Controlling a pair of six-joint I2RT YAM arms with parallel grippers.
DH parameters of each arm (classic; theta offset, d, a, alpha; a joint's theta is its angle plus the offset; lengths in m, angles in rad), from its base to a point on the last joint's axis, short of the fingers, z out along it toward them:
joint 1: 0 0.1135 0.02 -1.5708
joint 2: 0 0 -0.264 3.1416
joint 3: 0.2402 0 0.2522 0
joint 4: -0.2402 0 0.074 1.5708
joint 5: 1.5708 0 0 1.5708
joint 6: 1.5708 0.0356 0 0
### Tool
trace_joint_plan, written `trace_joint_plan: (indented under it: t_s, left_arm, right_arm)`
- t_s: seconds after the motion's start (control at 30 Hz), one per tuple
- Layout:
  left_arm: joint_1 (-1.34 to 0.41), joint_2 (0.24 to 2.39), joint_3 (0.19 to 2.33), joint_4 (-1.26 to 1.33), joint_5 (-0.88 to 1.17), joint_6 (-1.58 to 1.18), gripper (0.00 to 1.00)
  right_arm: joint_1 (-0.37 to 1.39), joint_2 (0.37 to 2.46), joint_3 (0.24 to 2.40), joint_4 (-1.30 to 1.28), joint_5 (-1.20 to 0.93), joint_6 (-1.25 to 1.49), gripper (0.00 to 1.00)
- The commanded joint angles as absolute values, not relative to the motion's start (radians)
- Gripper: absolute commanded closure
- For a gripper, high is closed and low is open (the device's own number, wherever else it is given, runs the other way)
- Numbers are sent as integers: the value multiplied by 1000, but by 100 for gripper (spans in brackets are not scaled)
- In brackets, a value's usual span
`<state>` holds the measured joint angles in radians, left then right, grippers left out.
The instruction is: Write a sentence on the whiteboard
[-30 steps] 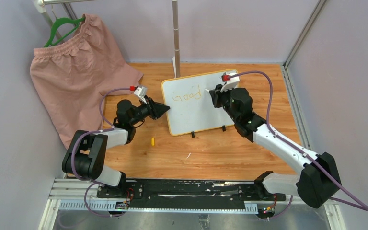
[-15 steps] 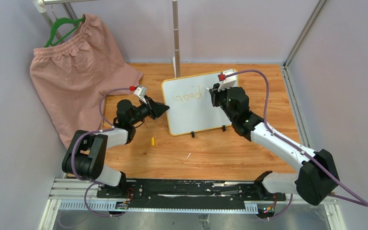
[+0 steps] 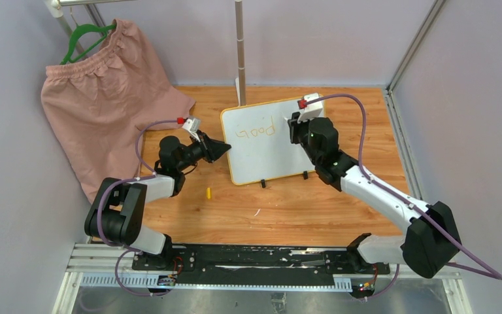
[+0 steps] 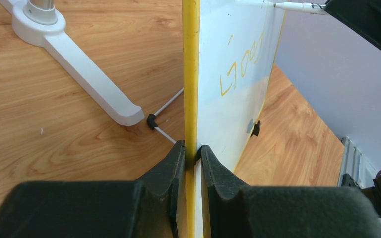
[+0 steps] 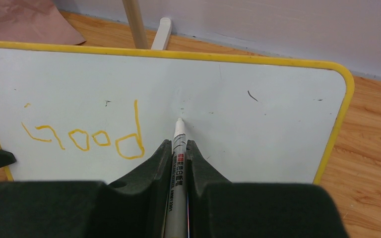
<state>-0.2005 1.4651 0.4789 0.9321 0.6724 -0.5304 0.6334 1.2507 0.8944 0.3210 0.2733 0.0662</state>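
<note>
R gripper (image 5: 178, 145) shut tight on marker (image 5: 179, 130), tip beside the sentence (image 5: 87, 136), only "Good", on whiteboard (image 5: 278, 114) propped btwn the arms. L gripper (image 4: 193, 151) pinches its edge. Too much push & board may twist, skewing strokes.

The whiteboard (image 3: 261, 157): white face, yellow frame, black clip feet. The sentence (image 5: 84, 136): yellow-orange strokes. The marker (image 5: 178, 144): white barrel, red print. The surface (image 3: 314, 203): orange-brown wood grain. Upper left of the frame: cloth (image 3: 98, 91) dusty pink, hanger (image 3: 75, 40) green.
</note>
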Motion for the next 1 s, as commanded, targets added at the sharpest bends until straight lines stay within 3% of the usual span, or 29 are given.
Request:
trace_joint_plan:
  t_s: [0.0,0.43,0.97]
  left_arm:
    - [-207,1452,495,939,681,-515,82]
    - [-207,1453,495,936,678,-512,91]
    - [-207,1449,495,936,680,-514,94]
  right_arm:
    - [646,1256,916,318,299,64,100]
    - [648,1216,857,281,297,86,100]
    - [655,1171,801,243,327,98,100]
